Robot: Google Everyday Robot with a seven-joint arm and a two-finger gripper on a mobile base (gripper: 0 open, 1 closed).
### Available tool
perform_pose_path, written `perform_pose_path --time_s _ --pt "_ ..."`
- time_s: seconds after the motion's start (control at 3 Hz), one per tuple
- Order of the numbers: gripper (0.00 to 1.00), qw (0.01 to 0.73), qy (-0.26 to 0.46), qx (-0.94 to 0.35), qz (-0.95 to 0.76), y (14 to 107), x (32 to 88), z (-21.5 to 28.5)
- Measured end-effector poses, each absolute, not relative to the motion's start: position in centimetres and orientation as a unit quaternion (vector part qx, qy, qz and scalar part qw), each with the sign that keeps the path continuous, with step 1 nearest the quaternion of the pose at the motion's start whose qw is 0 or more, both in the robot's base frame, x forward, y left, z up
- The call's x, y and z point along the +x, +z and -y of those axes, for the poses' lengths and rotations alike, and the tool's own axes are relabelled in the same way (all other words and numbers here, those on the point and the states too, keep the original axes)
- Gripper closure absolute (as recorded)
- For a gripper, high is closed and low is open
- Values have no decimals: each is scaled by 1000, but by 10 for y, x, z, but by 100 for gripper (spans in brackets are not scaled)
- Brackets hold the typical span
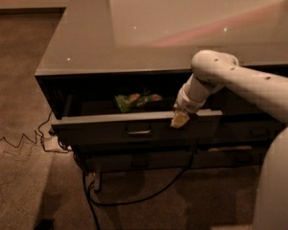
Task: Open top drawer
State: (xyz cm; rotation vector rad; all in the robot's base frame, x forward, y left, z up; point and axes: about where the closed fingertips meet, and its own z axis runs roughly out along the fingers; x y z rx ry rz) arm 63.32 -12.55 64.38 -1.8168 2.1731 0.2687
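Gripper (pixel 178 121) apparently on top drawer (pixel 98 127), carpet (pixel 19 80) below

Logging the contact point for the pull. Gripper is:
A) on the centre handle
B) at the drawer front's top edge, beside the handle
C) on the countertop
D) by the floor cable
B: the gripper sits at the upper edge of the front of the top drawer, image-right of the handle, which is bare.

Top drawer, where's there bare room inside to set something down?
Left part of the top drawer, between its left wall and the green packet, looks bare. Crowded right of the packet, where the gripper rests on the front edge.
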Motion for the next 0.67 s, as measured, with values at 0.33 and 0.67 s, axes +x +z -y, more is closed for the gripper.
perform_pose_path --time_s 0.33,0.67 --pt "100 143 103 -632 -755 642 627 126" --pt "100 136 115 -631 -755 637 621 125"
